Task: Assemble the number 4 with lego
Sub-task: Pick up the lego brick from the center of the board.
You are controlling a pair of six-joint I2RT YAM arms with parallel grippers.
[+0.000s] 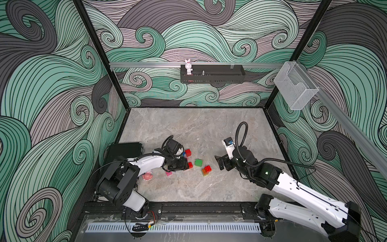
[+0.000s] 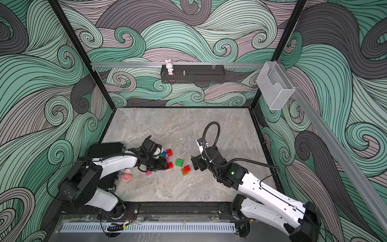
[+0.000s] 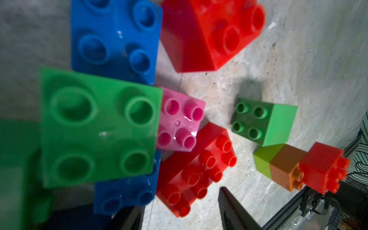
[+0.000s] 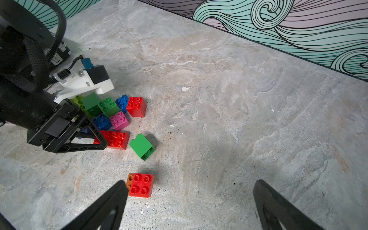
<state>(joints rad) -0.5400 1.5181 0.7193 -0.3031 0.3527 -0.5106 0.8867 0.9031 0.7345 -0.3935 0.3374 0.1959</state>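
Observation:
The lego lies in a loose cluster at the middle left of the table. My left gripper (image 1: 187, 165) (image 3: 180, 199) hangs low over it, open, with the end of a red oblong brick (image 3: 195, 169) (image 4: 116, 139) between its fingers, neither finger touching it. Blue (image 3: 115, 39), green (image 3: 99, 127) and pink (image 3: 180, 119) bricks crowd behind it, with a red square brick (image 1: 188, 152) further back. A green cube (image 1: 198, 162) (image 4: 141, 146) lies on its side. My right gripper (image 1: 219, 162) (image 4: 190, 183) is wide open and empty beside a red, orange and lime stack (image 1: 206, 170) (image 4: 141, 185).
A loose pink brick (image 1: 169, 173) and a pink figurine (image 1: 147, 176) lie under the left arm. A black case (image 1: 123, 149) sits at the table's left edge. A black shelf (image 1: 212, 76) with a rabbit figure and a clear bin (image 1: 295, 88) hang on the walls.

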